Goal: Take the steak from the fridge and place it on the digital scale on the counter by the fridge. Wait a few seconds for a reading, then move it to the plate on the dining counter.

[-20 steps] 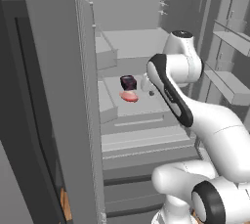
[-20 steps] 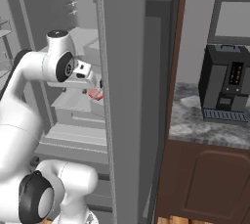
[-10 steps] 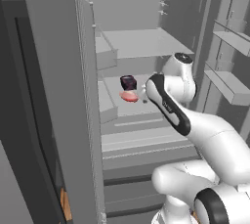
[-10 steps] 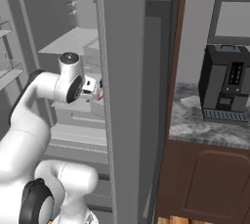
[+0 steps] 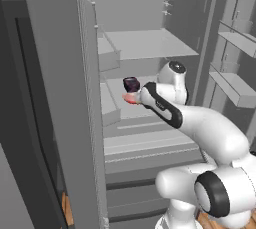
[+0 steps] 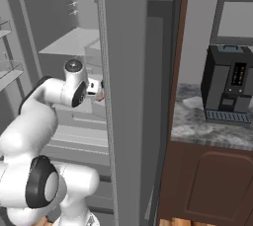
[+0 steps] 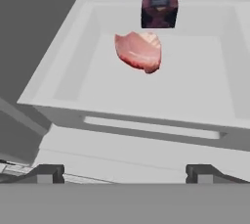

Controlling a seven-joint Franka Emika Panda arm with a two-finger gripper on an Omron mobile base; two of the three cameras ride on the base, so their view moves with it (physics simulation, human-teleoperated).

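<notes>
The steak (image 7: 139, 52), a pink-red oval slab, lies in a pale shelf tray of the fridge (image 5: 150, 43). My gripper (image 7: 126, 174) stands open in front of that tray, short of the steak, with nothing between its fingertips (image 7: 46, 173). In the left base view a sliver of the steak (image 5: 131, 99) peeks out left of my wrist. From the right base view the steak (image 6: 100, 96) shows as a red spot by the fridge wall. The counter (image 6: 197, 121) lies right of the fridge. The digital scale, the plate and the dining counter are out of view.
A dark purple-black box (image 7: 159, 7) stands just behind the steak in the same tray, also seen as the box (image 5: 131, 84) above the steak. The open fridge door (image 5: 55, 98) stands close on the left. A black coffee machine (image 6: 228, 84) sits on the counter.
The arm has dropped lower and reached forward into the fridge, bringing the hand down toward the shelf with the steak. The steak and the box have not moved.
</notes>
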